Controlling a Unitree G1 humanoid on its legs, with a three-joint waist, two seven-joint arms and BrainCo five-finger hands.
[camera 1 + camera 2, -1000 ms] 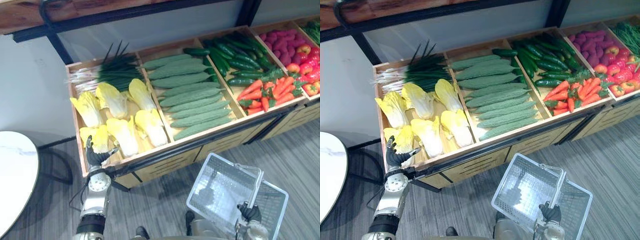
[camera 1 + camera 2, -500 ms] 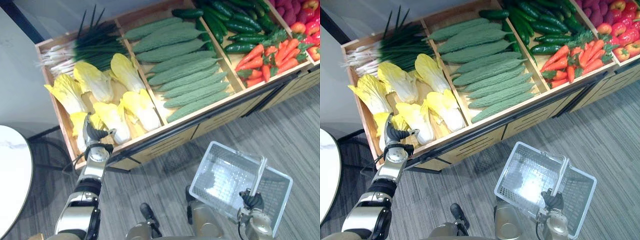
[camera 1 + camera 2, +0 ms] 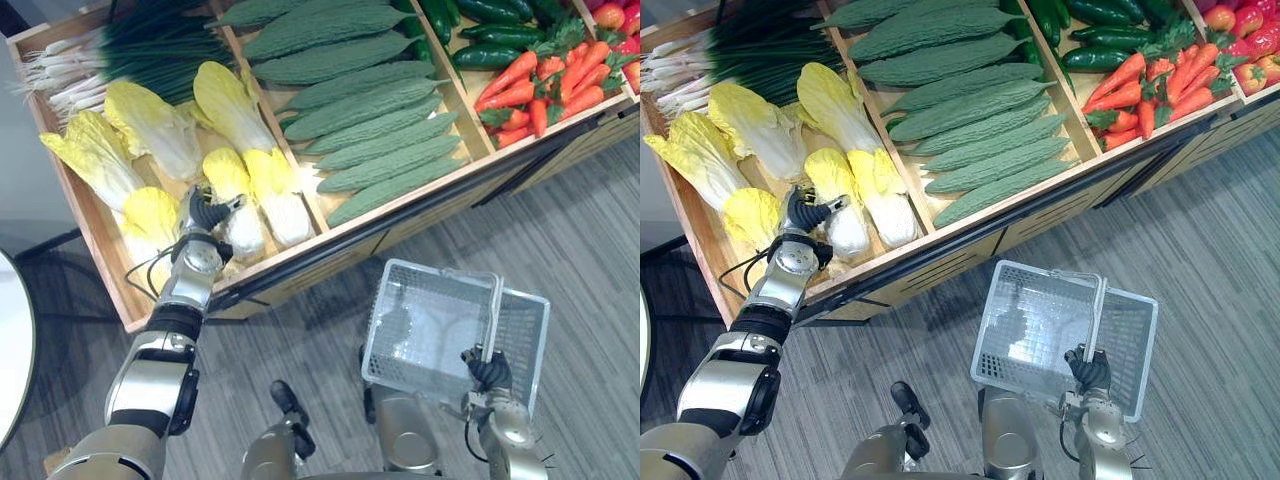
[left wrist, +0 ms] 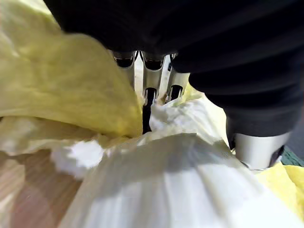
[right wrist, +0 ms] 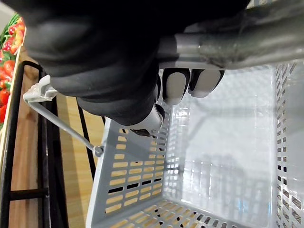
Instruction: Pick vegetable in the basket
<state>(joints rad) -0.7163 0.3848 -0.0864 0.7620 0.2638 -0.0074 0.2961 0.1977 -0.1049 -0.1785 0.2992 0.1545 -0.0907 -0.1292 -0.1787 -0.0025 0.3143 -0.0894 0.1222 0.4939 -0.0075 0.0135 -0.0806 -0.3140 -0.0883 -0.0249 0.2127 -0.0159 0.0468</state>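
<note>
Several yellow napa cabbages lie in the left wooden bin (image 3: 110, 290) of the vegetable stand. My left hand (image 3: 205, 213) rests on a small cabbage (image 3: 228, 175) near the bin's front, fingers (image 4: 153, 71) curled over its leaves and the thumb on the other side of the cabbage (image 4: 156, 180). My right hand (image 3: 487, 370) is shut on the handle (image 5: 228, 45) of an empty grey plastic basket (image 3: 430, 268), which hangs low in front of the stand.
Green onions (image 3: 130, 45) lie at the back of the cabbage bin. Bitter gourds (image 3: 370, 110) fill the bin to the right, then cucumbers (image 3: 490, 12) and carrots (image 3: 540, 85). A white round table's edge (image 3: 4, 350) shows at the left.
The camera has tilted down toward the stand. My left hand has gone from the bin's front left corner onto the small cabbage, and its fingers have curled. The right hand still holds the basket.
</note>
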